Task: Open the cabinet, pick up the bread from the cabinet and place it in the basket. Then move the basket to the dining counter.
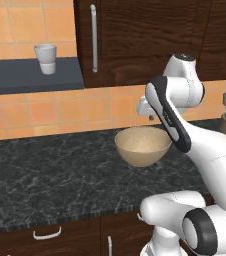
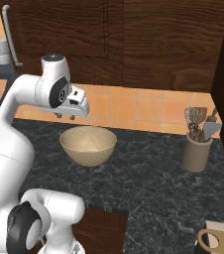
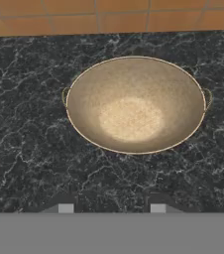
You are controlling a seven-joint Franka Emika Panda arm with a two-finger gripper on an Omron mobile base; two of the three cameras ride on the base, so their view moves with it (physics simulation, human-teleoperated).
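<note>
A white cup (image 1: 45, 58) stands on the shelf at far left. Beside it the cabinet (image 1: 135, 40) is shut, hiding whatever it holds. The gripper (image 3: 111, 207) hangs above the basket (image 1: 142, 145), fingers (image 3: 66, 208) partly spread, gripping nothing. The basket sits bare on the black counter (image 1: 50, 175). At right, the utensil holder (image 2: 197, 153).

The basket (image 3: 135, 104), a round tan bowl with a speckled inside, stands upright on the black speckled granite counter (image 1: 45, 180), close to the orange tiled wall; nothing lies in it. Above, the dark wood-grain cabinet (image 1: 135, 35) is shut, its long silver bar handle (image 1: 93, 37) vertical.
</note>
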